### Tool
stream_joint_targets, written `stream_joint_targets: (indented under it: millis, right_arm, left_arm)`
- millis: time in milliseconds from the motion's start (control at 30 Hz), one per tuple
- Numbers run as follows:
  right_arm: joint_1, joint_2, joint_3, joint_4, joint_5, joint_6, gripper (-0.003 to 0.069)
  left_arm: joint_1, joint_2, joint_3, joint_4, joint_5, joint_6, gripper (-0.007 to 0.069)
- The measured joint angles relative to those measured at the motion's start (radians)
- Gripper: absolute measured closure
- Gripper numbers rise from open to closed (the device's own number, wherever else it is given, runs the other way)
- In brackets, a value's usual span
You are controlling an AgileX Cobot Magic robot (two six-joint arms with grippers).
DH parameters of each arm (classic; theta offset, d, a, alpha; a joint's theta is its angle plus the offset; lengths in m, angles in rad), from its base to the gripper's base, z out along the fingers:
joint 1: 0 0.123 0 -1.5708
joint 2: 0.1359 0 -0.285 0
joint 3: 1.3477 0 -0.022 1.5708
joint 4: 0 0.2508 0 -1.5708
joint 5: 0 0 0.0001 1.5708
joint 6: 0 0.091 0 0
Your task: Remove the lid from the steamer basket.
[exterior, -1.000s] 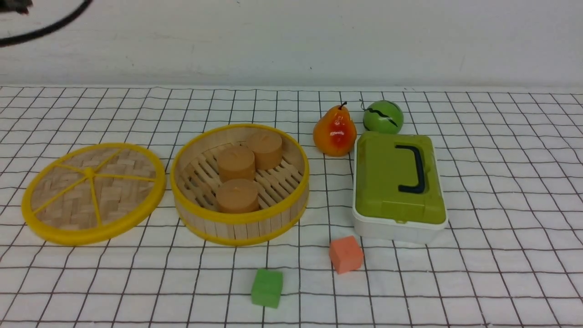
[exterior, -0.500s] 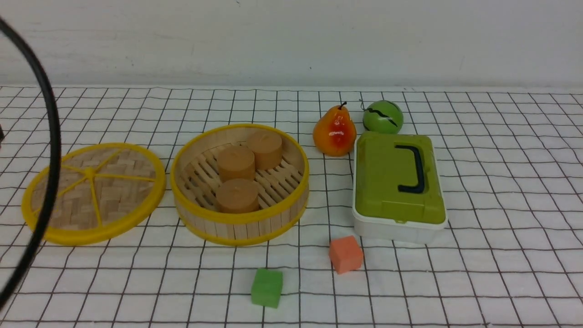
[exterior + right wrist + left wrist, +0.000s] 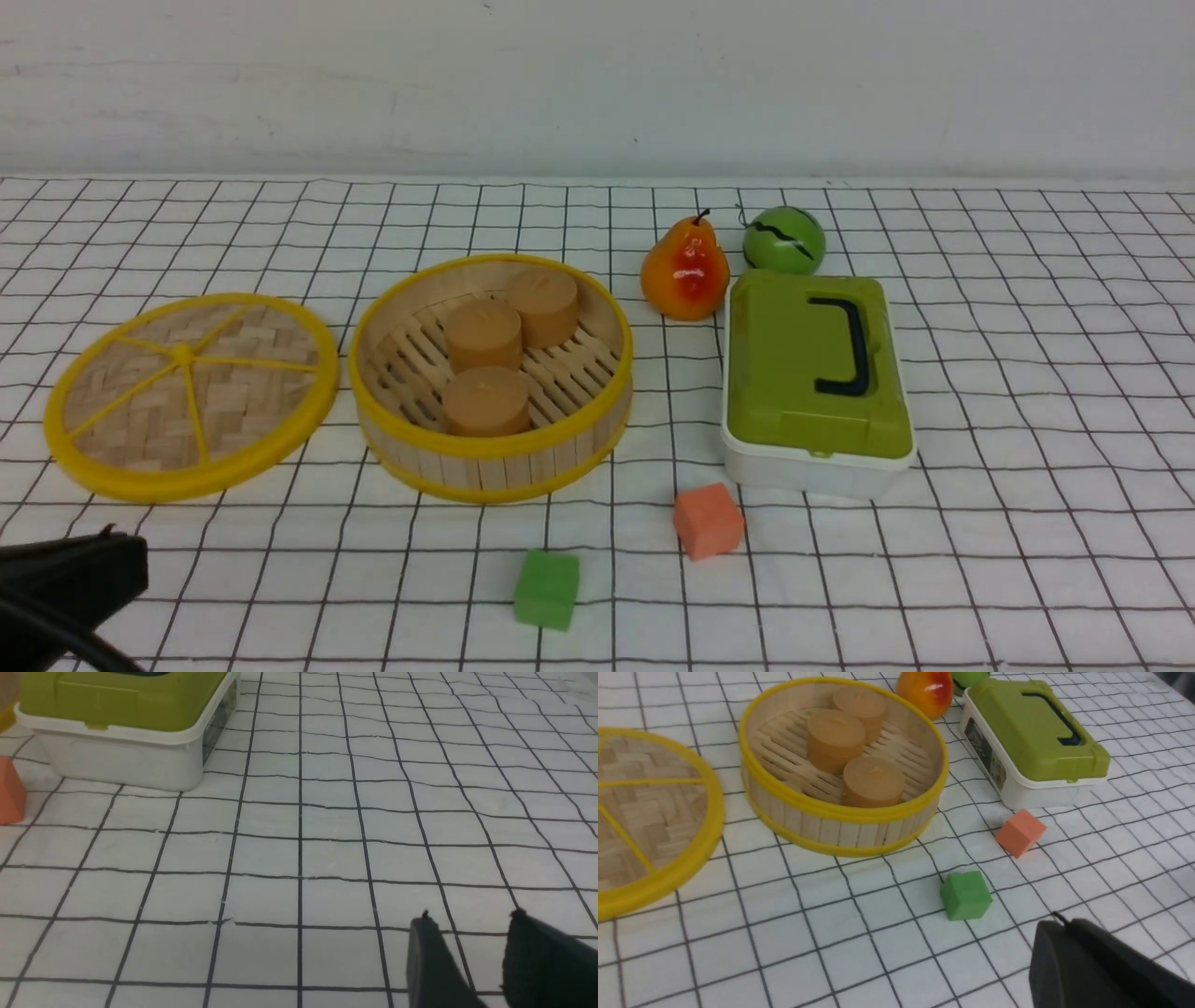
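The lid [image 3: 191, 397] lies flat on the table, to the left of the steamer basket [image 3: 485, 462] and just apart from it. The basket is uncovered and holds three brown cylinders [image 3: 484, 331]. My left gripper [image 3: 140, 560] is at the near left corner, in front of the lid, with its jaws together and nothing in them. In the left wrist view the lid [image 3: 644, 812] and basket [image 3: 840, 830] lie beyond the gripper [image 3: 1057, 919]. My right gripper [image 3: 471, 914] is open and empty over bare cloth, out of the front view.
A pear [image 3: 686, 271] and a green ball [image 3: 785, 239] sit behind a white box with a green top [image 3: 817, 373], right of the basket. An orange cube [image 3: 709, 520] and a green cube [image 3: 547, 588] lie in front of the basket.
The black cable that swung across the left side has dropped to the bottom left corner. My left gripper has come into view at the bottom left. Lid and basket have not moved.
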Motion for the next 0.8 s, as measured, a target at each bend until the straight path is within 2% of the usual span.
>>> stream_joint_targets:
  millis: [300, 367, 400, 467, 533, 600, 667, 700, 800]
  right_arm:
    - [0.0, 0.0, 0.0, 0.0, 0.0, 0.0, 0.0419]
    - [0.0, 0.0, 0.0, 0.0, 0.0, 0.0, 0.0419]
    - [0.0, 0.0, 0.0, 0.0, 0.0, 0.0, 0.0419]
    - [0.0, 0.0, 0.0, 0.0, 0.0, 0.0, 0.0419]
    - [0.0, 0.0, 0.0, 0.0, 0.0, 0.0, 0.0419]
    - [0.0, 0.0, 0.0, 0.0, 0.0, 0.0, 0.0419]
    - [0.0, 0.0, 0.0, 0.0, 0.0, 0.0, 0.0419]
    - [0.0, 0.0, 0.0, 0.0, 0.0, 0.0, 0.0419]
    - [0.0, 0.0, 0.0, 0.0, 0.0, 0.0, 0.0419]
  left_arm:
    - [-0.019, -0.001, 0.01, 0.111, -0.224, 0.012, 0.0637]
    - [-0.091, -0.036, 0.045, 0.145, -0.35, 0.014, 0.0637]
    - [-0.097, -0.041, 0.05, 0.145, -0.35, 0.015, 0.0637]
    - [-0.165, -0.13, 0.148, 0.155, -0.519, 0.015, 0.0637]
    - [-0.18, -0.165, 0.208, 0.155, -0.601, 0.013, 0.0637]
    - [-0.197, -0.243, 0.334, 0.162, -0.734, -0.017, 0.0637]
    - [-0.192, -0.299, 0.436, 0.193, -0.795, -0.076, 0.0637]
    - [-0.188, -0.309, 0.456, 0.204, -0.803, -0.091, 0.0637]
    - [-0.127, -0.389, 0.588, 0.352, -0.794, -0.268, 0.0637]
